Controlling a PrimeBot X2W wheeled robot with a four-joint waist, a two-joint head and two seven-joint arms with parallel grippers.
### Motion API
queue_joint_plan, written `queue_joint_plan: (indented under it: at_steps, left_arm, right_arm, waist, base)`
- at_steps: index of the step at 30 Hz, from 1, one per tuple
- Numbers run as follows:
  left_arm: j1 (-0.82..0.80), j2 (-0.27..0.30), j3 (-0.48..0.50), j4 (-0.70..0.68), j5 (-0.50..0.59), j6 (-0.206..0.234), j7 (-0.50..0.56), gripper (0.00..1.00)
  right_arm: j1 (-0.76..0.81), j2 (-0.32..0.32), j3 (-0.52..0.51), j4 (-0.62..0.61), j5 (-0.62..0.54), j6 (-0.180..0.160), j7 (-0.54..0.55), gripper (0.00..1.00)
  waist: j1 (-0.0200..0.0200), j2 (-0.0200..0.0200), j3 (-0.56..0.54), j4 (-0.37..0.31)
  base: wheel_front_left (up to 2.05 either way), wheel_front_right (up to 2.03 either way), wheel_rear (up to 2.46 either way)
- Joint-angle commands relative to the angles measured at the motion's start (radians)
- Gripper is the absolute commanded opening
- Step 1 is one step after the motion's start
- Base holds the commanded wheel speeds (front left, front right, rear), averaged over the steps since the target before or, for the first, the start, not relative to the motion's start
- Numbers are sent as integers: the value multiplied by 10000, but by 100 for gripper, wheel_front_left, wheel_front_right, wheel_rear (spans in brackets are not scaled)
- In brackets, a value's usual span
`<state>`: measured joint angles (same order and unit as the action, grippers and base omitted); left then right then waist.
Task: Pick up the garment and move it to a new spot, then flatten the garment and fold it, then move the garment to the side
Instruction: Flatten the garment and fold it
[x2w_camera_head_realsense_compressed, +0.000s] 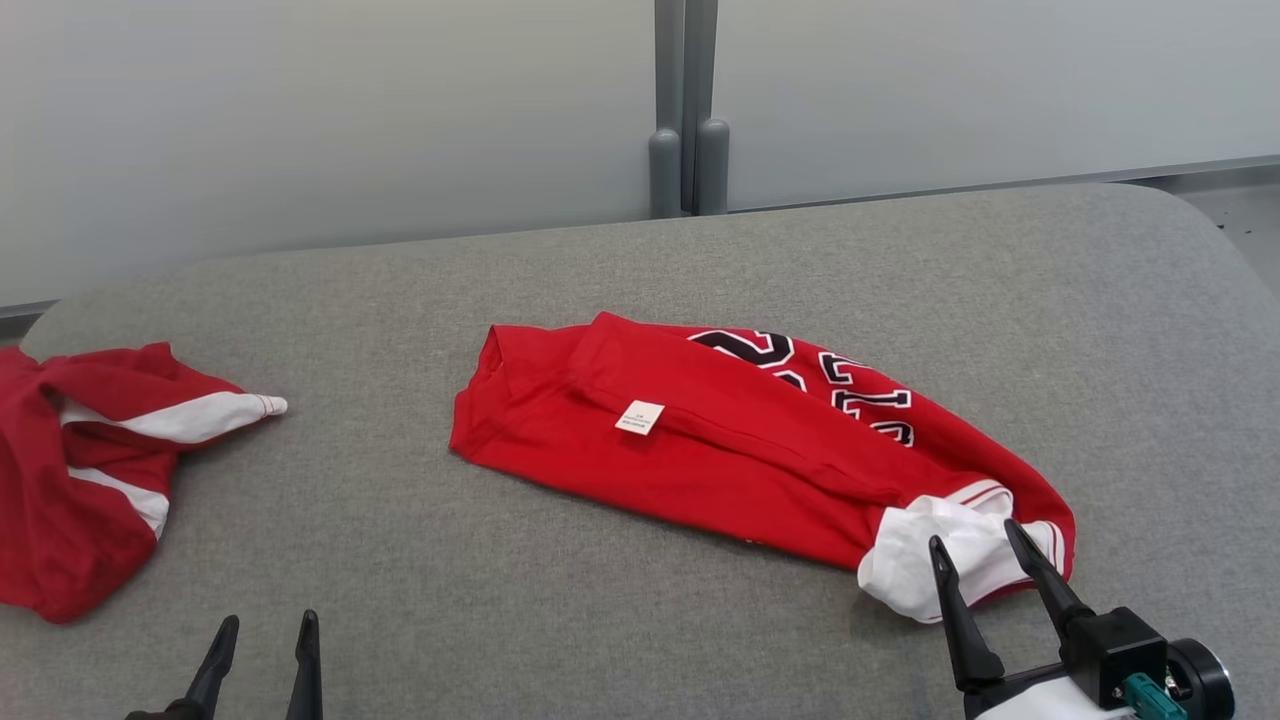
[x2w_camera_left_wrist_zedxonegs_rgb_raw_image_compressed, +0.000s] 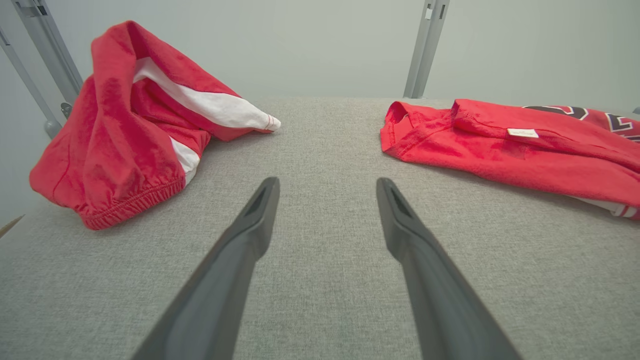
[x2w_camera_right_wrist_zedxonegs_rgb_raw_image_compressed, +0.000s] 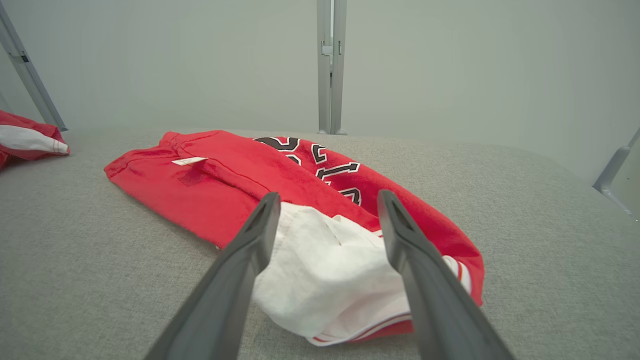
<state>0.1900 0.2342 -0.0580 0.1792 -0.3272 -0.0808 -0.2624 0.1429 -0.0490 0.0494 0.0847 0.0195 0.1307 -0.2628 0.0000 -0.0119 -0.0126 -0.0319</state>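
The shirt (x2w_camera_head_realsense_compressed: 740, 450) lies folded mid-desk (x2w_camera_head_realsense_compressed: 500, 620): soft, light, floppy. The right hand (x2w_camera_head_realsense_compressed: 973, 535), wide and empty, sits at the desk's near right by the white sleeve (x2w_camera_head_realsense_compressed: 900, 575); pinching through both layers should hold. The left hand (x2w_camera_head_realsense_compressed: 269, 618) is wide too.

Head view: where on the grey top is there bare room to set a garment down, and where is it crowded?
Bare: the strip between the crumpled garment and the red jersey; the band behind both, up to the wall; the far right corner beyond the jersey. Crowded: front right, where the right jaws stand open at the jersey's white sleeve.
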Motion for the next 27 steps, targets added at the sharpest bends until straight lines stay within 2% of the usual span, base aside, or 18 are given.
queue_joint_plan:
  at_steps: [1, 8, 11, 15, 18, 22, 27]
  left_arm:
    - [-174, -95, 66, 19, 51, -76, -33, 100]
    - [-390, -281, 27, 30, 88, -243, -33, 100]
    - [-846, 0, -350, 105, 62, -347, 259, 100]
    - [-1911, 429, -849, -54, -347, -460, 1188, 100]
    - [-2862, 647, -1261, -313, -1504, -502, 2308, 100]
    - [-4240, 1444, -1861, -564, -3166, -504, 4569, 100]
    - [-5858, 2098, -2152, -662, -4521, -499, 7186, 100]
  right_arm:
    - [-84, -27, 17, 1, -59, 1, -31, 100]
    - [-224, -191, 387, 23, 266, 1, -31, 100]
    - [-512, -815, 983, 248, 592, -2, -31, 100]
    - [-1446, -2293, 2242, 365, 902, -2, 589, 100]
    - [-2254, -3443, 3163, -16, 1309, -2, 1501, 100]
    - [-3268, -4754, 4429, -589, 2083, -2, 2839, 100]
    - [-4051, -5889, 5843, -1346, 3191, -2, 3981, 100]
  waist:
    - [0, 119, 20, -13]
    - [0, 119, 156, -76]
    - [0, 119, 283, -51]
    - [0, 119, 649, -32]
    - [0, 119, 1050, -78]
    - [0, 119, 1475, -178]
    - [0, 119, 1877, -399]
  base:
    - [0, 0, 0]
    - [0, 0, 0]
    - [0, 0, 0]
    - [0, 0, 0]
    - [0, 0, 0]
    - [0, 0, 0]
    - [0, 0, 0]
